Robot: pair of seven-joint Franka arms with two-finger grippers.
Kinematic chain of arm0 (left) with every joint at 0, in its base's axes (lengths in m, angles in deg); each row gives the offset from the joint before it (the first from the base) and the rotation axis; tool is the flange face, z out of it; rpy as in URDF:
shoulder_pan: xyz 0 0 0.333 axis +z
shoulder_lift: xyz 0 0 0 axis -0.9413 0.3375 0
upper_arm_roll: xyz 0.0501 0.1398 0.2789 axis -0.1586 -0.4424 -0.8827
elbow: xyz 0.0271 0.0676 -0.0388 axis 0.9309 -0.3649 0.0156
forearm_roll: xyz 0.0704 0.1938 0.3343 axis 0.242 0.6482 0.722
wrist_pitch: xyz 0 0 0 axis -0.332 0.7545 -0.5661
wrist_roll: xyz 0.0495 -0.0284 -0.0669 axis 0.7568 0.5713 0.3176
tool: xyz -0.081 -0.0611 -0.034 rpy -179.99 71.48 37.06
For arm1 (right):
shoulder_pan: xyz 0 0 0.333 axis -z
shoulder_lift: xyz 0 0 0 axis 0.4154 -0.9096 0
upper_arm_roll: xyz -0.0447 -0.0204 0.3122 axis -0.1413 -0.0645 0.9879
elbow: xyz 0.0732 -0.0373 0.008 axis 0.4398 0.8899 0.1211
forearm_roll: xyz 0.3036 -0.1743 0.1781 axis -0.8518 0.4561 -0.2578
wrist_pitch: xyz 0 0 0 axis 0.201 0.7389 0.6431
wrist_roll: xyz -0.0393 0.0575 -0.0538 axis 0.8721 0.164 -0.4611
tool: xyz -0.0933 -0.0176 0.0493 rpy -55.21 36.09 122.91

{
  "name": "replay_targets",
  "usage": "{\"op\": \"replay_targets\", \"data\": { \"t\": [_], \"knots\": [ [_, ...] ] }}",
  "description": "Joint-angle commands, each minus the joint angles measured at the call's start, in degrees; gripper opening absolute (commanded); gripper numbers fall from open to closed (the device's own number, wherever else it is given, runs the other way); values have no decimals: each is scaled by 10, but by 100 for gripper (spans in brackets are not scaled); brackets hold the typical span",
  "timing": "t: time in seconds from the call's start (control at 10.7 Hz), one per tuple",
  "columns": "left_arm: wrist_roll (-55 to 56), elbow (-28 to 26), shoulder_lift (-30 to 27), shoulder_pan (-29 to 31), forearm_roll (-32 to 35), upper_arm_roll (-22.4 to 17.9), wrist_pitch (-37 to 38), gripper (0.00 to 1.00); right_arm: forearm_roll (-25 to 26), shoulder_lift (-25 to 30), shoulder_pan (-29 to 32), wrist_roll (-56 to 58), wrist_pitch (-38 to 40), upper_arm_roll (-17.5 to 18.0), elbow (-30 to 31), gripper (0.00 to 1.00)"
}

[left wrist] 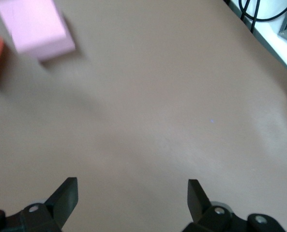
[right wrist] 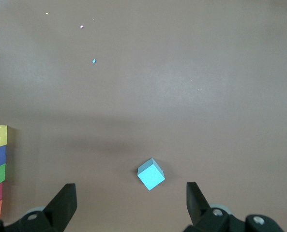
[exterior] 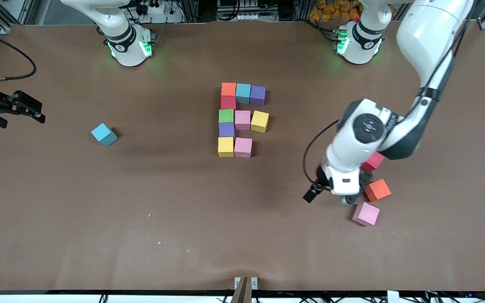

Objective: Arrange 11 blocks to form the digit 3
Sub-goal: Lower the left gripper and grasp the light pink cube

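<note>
The digit 3 (exterior: pixel 241 119) sits around the middle of the table (exterior: pixel 57 219), a little toward the bases' edge, and it is one cube short. Its five-cube column is complete and so are two of its rows: orange, light blue and purple in one, green, pink and yellow in the middle one. The row nearest the front camera has only a yellow cube (exterior: pixel 225 147) and a pink cube (exterior: pixel 243 147) — ten blocks placed, by my count.

The step in hand looks like fetching the last block. The left gripper (exterior: pixel 343 198) hangs well above the table toward the left arm's end, its fingers spread and holding nothing. Three spares lie on the table near it: a red block (exterior: pixel 375 160) partly hidden under the arm, an orange block (exterior: pixel 378 190) and a pink block (exterior: pixel 366 214). In the left wrist view the pink block (left wrist: pixel 34 24) is off to a corner, not between the fingers.

The right gripper (exterior: pixel 25 110) waits at the table's edge at the right arm's end, fingers spread and empty, with a lone light blue block (exterior: pixel 104 134) on the table near it.

The next move calls for centring the open left fingers over one spare, squaring to its faces, descending and pinching it — then setting it flush against the pink cube to close the last row.
</note>
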Motion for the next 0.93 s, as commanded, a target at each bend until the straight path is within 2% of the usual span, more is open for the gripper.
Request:
{"op": "replay_targets", "data": {
  "t": [0.0, 0.19, 0.37, 0.56, 0.84],
  "knots": [
    [-211, 33, 20, 34, -15, 4, 38, 100, -2, 2, 7, -3, -5, 8, -1, 100],
    [-375, 51, 37, 66, -12, 4, 65, 100, -2, 2, 6, -3, -5, 8, 0, 100],
    [-519, 61, 42, 61, -12, -39, 64, 100, 1, 1, 2, -2, -9, 8, 2, 100],
    [-623, 94, 70, 58, -11, -47, 63, 100, 0, 3, 2, -3, -9, 10, 1, 100],
    [-759, 119, 107, 51, -10, -80, 45, 100, 0, 5, -6, -2, -7, 13, 2, 100]
  ]
}}
